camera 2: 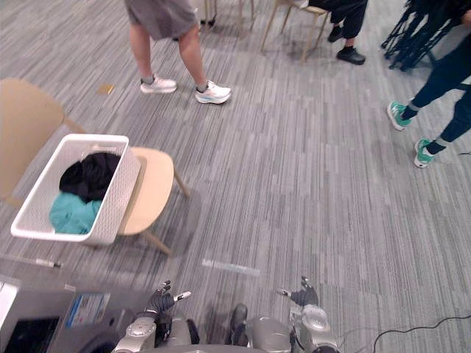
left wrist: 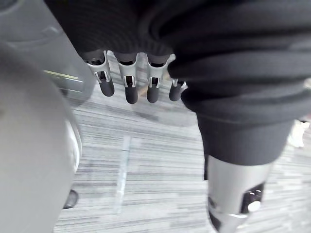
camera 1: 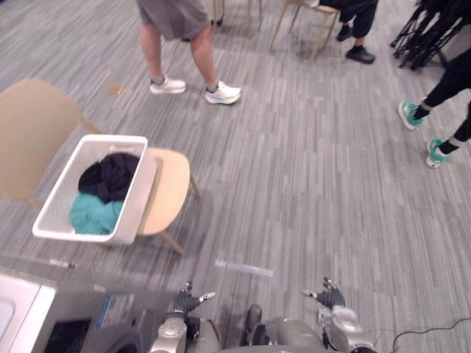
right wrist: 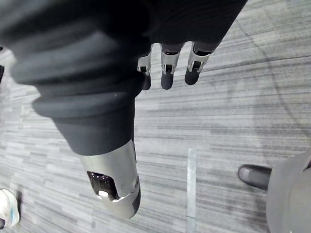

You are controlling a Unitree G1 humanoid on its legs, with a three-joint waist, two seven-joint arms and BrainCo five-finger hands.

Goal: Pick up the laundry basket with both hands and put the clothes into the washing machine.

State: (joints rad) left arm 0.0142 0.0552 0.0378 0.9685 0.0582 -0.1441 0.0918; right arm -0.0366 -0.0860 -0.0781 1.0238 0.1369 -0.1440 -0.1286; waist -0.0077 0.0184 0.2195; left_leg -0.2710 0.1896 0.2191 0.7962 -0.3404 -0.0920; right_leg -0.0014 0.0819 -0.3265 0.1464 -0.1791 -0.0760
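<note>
A white laundry basket (camera 1: pixel 59 213) rests on the seat of a tan chair (camera 1: pixel 168 193) to my left. Inside it lie a black garment (camera 1: pixel 109 176) and a teal garment (camera 1: pixel 94 213). The grey washing machine (camera 1: pixel 81 323) stands at the lower left, close below the basket. My left hand (camera 1: pixel 185 302) hangs low at the bottom of the eye views with relaxed fingers (left wrist: pixel 127 87) and holds nothing. Further right, my right hand (camera 1: pixel 330 297) is also low, its fingers (right wrist: pixel 166 73) loose over bare carpet. Both hands are well away from the basket.
The chair's tan backrest (camera 1: pixel 29 132) stands behind the basket at far left. A person (camera 1: pixel 184 44) stands beyond the basket; another person's teal shoes (camera 1: pixel 423 132) are at right. A pale strip (camera 1: pixel 244 268) lies on the grey carpet ahead of me.
</note>
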